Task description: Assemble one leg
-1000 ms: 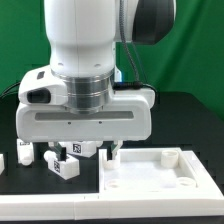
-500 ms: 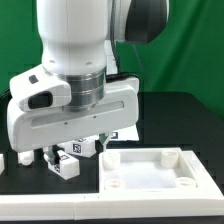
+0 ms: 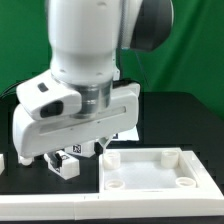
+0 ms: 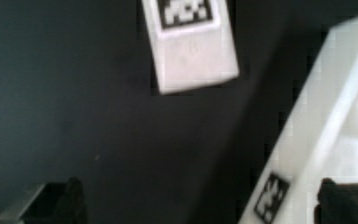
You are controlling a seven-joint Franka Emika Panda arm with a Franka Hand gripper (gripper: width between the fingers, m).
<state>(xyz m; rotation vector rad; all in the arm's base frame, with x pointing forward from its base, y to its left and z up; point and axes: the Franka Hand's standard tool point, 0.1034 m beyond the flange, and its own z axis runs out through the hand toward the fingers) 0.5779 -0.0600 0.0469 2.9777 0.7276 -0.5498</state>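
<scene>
A tagged white leg lies flat on the black table, ahead of the jaws and untouched. The gripper hangs over it, jaws wide apart. A second tagged white part sits just beside one fingertip.

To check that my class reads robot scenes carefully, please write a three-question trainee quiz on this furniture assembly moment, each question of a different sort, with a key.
1. True or false: the large flat white square plastic panel with round corner holes stands upright on one edge.
2. Multiple choice: in the exterior view, the short white plastic leg with black-and-white tags lies where, relative to the panel? A) toward the exterior view's left B) toward the exterior view's right C) on top of it
3. Short answer: in the wrist view, are the fingers of the end effector wide apart or pressed together?
Key: 1 false, it lies flat; 2 A; 3 wide apart.
</scene>
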